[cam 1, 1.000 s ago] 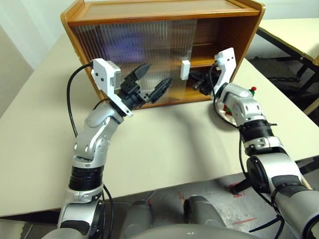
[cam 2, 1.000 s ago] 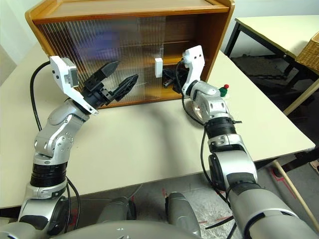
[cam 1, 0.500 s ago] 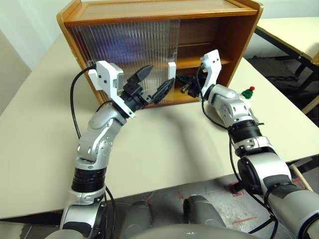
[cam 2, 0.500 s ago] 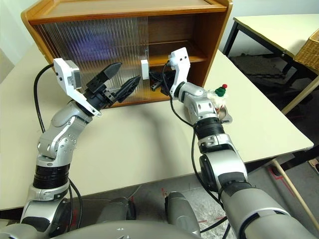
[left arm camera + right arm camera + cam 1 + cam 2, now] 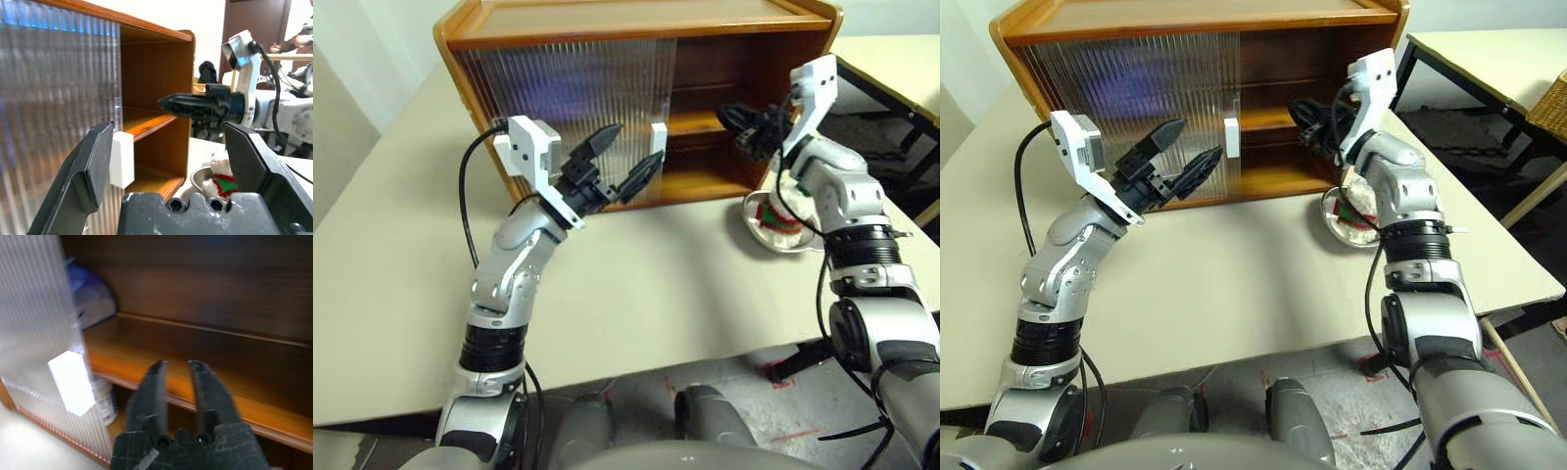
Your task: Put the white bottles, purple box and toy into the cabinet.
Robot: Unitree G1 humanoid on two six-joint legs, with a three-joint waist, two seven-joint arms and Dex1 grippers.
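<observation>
Inside cabinet [image 5: 205, 308]: purple box [image 5: 90, 296], bottle [image 5: 105, 401].

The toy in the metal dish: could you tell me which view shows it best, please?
The left eye view: the toy lies in the dish, partly behind the right arm. The right eye view hides more; the left wrist view catches its lower part.

Pale table [image 5: 636, 284] bearing the wooden cabinet [image 5: 636, 24] and a metal dish [image 5: 759, 235] beside it.
</observation>
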